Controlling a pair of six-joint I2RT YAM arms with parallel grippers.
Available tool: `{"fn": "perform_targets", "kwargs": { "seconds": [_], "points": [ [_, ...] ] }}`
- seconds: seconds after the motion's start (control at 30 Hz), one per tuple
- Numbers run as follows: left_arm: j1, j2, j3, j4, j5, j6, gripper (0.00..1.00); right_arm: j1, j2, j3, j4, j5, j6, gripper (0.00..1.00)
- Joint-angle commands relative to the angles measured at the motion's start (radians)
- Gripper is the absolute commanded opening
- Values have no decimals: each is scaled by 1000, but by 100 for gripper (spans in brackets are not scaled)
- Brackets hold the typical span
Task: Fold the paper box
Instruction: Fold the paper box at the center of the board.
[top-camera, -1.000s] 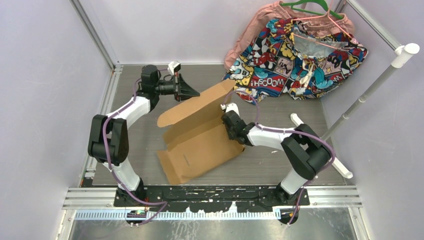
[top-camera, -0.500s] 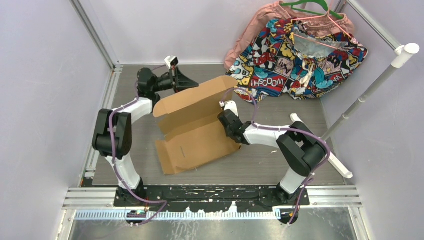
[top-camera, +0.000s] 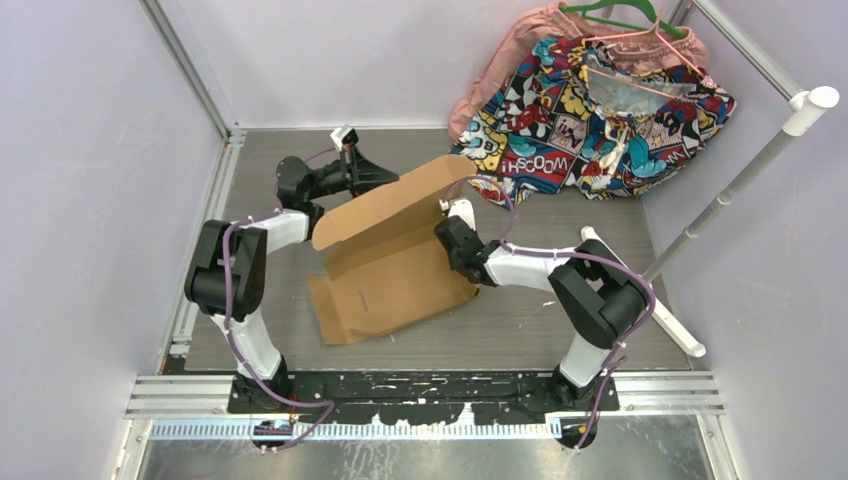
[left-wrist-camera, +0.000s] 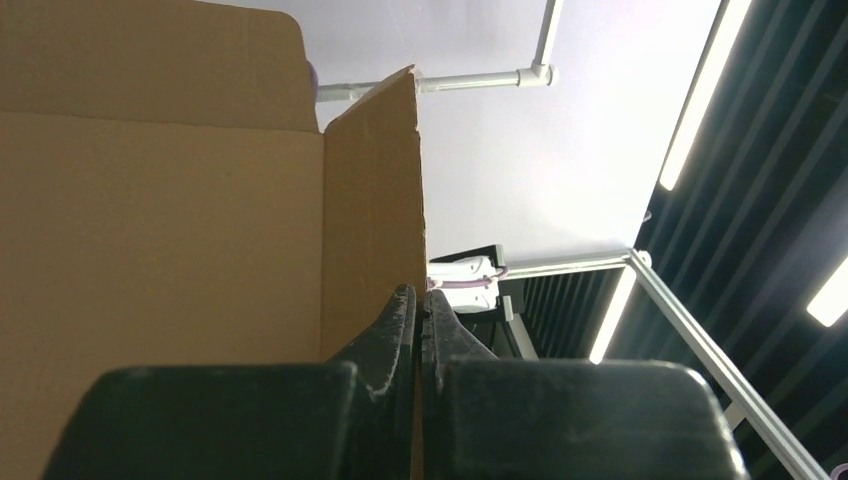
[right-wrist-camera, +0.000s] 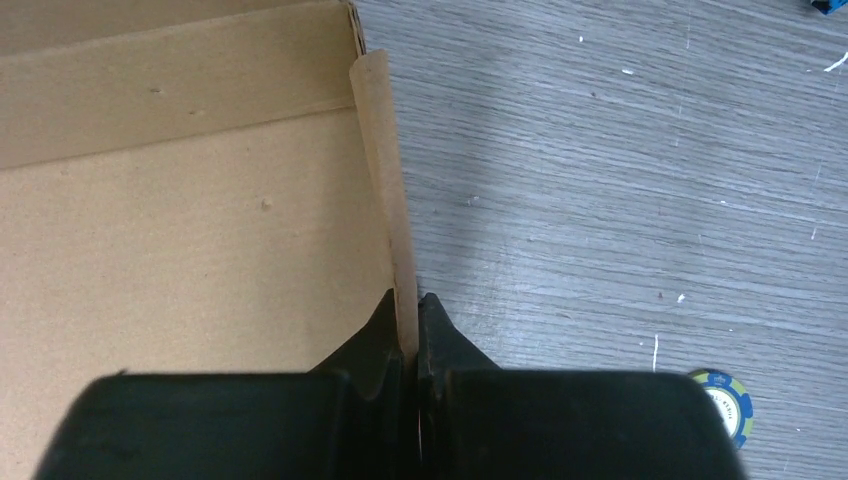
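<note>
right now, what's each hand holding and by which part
Both hold the box: the left hand pinches the edge of its raised flap, the right hand the narrow upturned flap along its side.

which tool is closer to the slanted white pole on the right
right. the right tool pinches the paper box at its right edge, the side facing the white pole. the left tool pinches the raised flap near the middle of its back edge, with the box between it and the pole.

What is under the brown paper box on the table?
Only the grey table shows around the paper box. Its lower panel lies on that surface; anything beneath is covered by the cardboard and cannot be seen.
</note>
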Motion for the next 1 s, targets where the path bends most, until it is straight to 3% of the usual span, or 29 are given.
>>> {"fn": "perform_targets", "kwargs": {
  "seconds": [0.0,0.3,0.5,0.6,0.73,0.97],
  "points": [
    [-12,-67,19,9,39,43,2,-25,2,19,-30,99,23,1],
    [7,-53,114,-178,59,170,10,-36,12,28,-58,131,-9,1],
    [26,-50,172,-319,71,261,11,-36,69,79,-127,173,-40,1],
    [28,-56,191,-412,74,337,11,-36,96,98,-144,181,-39,10],
    [27,-73,208,-560,76,454,11,-35,146,142,-188,190,-36,11],
    [45,-68,225,-635,79,508,11,-34,201,175,-214,219,-29,11]
  ]
}}
